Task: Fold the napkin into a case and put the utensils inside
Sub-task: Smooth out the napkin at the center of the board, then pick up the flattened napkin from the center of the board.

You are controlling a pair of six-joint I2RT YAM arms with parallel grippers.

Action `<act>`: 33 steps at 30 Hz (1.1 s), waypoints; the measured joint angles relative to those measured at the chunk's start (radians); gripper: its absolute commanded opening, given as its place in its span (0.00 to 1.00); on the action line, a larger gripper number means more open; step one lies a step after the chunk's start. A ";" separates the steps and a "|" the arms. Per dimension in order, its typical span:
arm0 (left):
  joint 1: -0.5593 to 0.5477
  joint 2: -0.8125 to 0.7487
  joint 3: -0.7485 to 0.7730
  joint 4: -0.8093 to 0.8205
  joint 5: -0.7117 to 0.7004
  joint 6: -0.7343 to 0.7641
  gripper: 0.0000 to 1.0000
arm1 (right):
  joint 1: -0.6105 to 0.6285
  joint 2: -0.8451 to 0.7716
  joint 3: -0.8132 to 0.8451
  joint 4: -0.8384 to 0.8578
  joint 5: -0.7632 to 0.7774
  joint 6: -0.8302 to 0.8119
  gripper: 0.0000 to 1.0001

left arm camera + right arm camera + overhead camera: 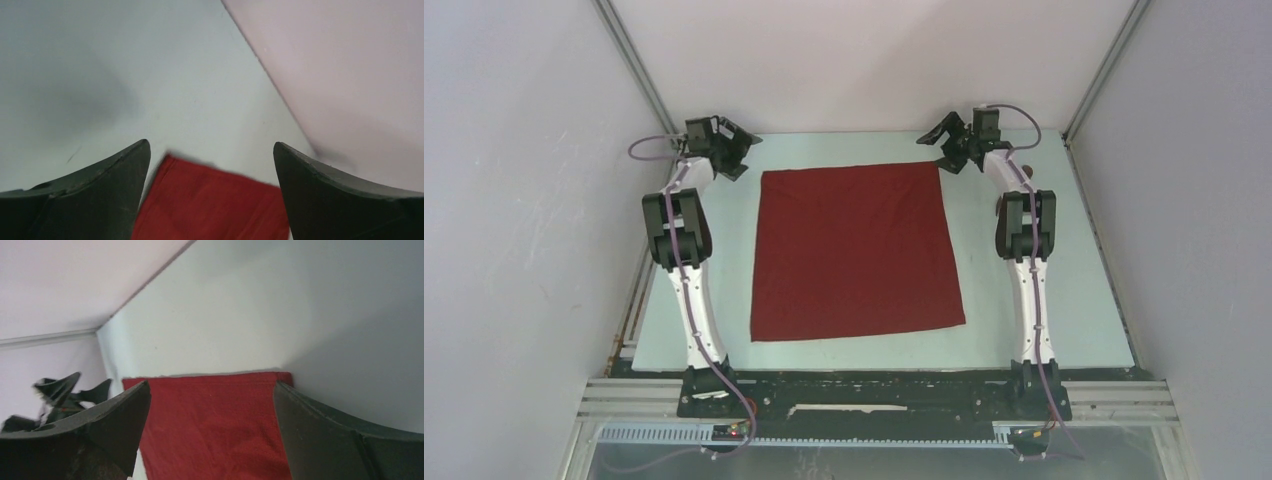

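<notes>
The dark red napkin lies flat and unfolded as a square in the middle of the table. My left gripper is open just beyond its far left corner. In the left wrist view that corner shows between the spread fingers of the left gripper. My right gripper is open at the far right corner. In the right wrist view the napkin's far edge lies between the open fingers of the right gripper. The fork and spoon are not clearly seen; a small brown bit peeks out beside the right arm.
The pale table is boxed in by white walls at the back and both sides. The arm bases stand on a black rail at the near edge. The left gripper also shows in the right wrist view.
</notes>
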 measured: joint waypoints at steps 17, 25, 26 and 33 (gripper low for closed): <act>-0.227 -0.689 -0.818 -0.067 -0.091 0.096 1.00 | 0.116 -0.805 -0.892 -0.297 0.134 -0.249 1.00; -0.482 -1.233 -0.998 -0.450 -0.483 0.128 1.00 | 0.217 -1.090 -1.152 -0.697 0.520 -0.225 0.87; -0.484 -1.306 -1.043 -0.473 -0.509 0.114 1.00 | 0.209 -1.136 -1.201 -0.719 0.517 -0.219 0.79; -0.449 -1.599 -1.330 -0.628 -0.567 -0.004 0.93 | 0.177 -1.256 -1.467 -0.769 0.470 -0.163 0.68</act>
